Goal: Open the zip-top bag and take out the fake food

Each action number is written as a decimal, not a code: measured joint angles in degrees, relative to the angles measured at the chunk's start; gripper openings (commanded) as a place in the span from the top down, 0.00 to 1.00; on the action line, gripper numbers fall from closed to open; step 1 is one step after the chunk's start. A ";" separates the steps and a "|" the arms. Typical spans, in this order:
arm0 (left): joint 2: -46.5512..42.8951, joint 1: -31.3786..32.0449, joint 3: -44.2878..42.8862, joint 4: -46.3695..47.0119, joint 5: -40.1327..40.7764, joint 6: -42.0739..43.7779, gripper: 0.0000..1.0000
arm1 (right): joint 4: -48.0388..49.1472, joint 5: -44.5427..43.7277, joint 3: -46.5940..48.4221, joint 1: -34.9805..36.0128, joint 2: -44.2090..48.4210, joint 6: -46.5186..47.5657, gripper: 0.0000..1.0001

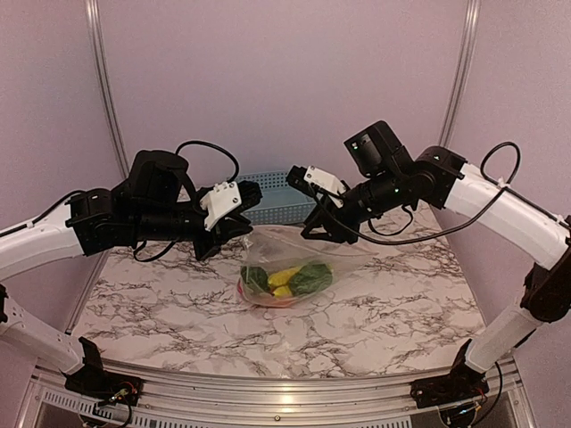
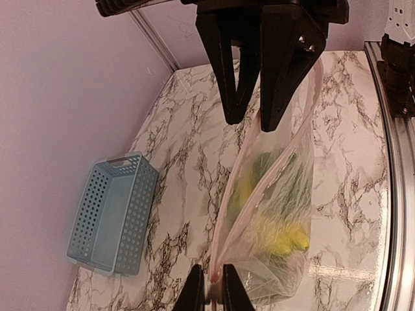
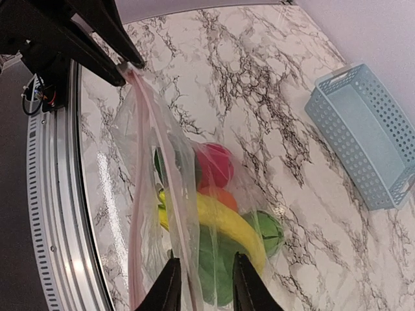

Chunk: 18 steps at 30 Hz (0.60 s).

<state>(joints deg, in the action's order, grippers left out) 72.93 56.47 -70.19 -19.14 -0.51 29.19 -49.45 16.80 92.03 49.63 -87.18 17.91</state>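
The zip-top bag (image 1: 290, 254) is held up above the marble table between my two grippers, with the fake food (image 1: 287, 280) sagging in its bottom. My left gripper (image 2: 214, 293) is shut on one end of the pink zip strip (image 2: 249, 194); it also shows in the top view (image 1: 239, 228). My right gripper (image 3: 204, 285) has its jaws apart with one lip of the bag's mouth between them; it also shows in the top view (image 1: 314, 232). Through the plastic I see the yellow banana (image 3: 227, 223), red fruit (image 3: 217, 163), orange fruit (image 3: 228, 196) and green pepper (image 3: 267, 233).
The light blue slatted basket (image 1: 272, 192) stands at the back of the table behind the bag, and also shows in the left wrist view (image 2: 113, 214) and the right wrist view (image 3: 363, 142). A metal rail (image 3: 61, 194) runs along the table's near edge.
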 measured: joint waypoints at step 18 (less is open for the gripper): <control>-4.57 0.31 5.35 6.38 6.10 -6.05 0.13 | -1.66 -3.06 3.13 -0.22 -1.86 -6.08 1.00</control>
<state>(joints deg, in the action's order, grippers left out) 68.36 56.77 -64.84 -12.75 5.58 23.14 -51.11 13.74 95.15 49.41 -89.03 11.84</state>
